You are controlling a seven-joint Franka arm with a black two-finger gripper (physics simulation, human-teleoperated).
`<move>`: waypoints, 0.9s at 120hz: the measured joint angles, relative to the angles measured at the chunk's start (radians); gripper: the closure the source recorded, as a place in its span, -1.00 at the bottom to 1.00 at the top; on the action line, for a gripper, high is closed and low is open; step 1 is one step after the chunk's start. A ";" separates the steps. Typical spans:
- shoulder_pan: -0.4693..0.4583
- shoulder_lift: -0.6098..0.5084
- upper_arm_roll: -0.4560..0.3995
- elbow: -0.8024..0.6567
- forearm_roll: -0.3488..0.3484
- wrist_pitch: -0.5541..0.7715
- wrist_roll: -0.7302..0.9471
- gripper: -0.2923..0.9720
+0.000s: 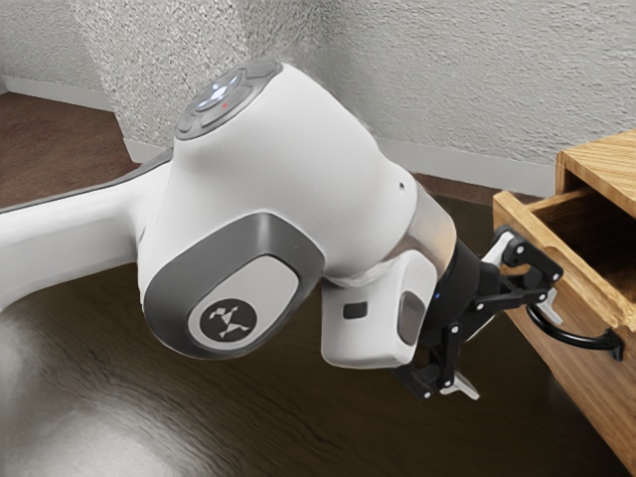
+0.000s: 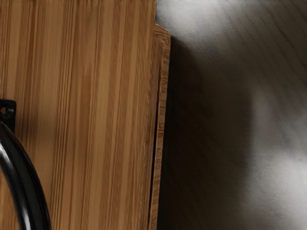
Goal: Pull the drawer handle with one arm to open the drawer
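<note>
The wooden drawer [image 1: 568, 370] juts out of its cabinet [image 1: 604, 165] at the exterior view's right, with its dark inside showing behind the front panel. A curved black handle [image 1: 579, 340] is fixed to the drawer front. My black gripper [image 1: 484, 316] hangs just to the left of the handle's near end, open, its two fingers spread wide, one up by the drawer's top corner and one low. The handle's bar passes between them. The wrist view looks onto the drawer front [image 2: 86, 105], with the handle [image 2: 21, 187] and its mounting plate beside the hand.
A dark wooden tabletop [image 1: 298, 427] runs under the arm and past the drawer front's edge [image 2: 160, 134]. Behind it stands a pale textured wall [image 1: 477, 70] with a white baseboard. My bulky white arm [image 1: 278, 219] spans the exterior view's left and middle.
</note>
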 joint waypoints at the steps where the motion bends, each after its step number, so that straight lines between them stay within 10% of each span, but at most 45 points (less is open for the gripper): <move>1: 0.000 -0.004 -0.001 -0.003 0.000 0.000 0.000 -0.54; 108: 0.013 -0.298 -0.005 -0.280 0.006 0.010 0.008 -0.54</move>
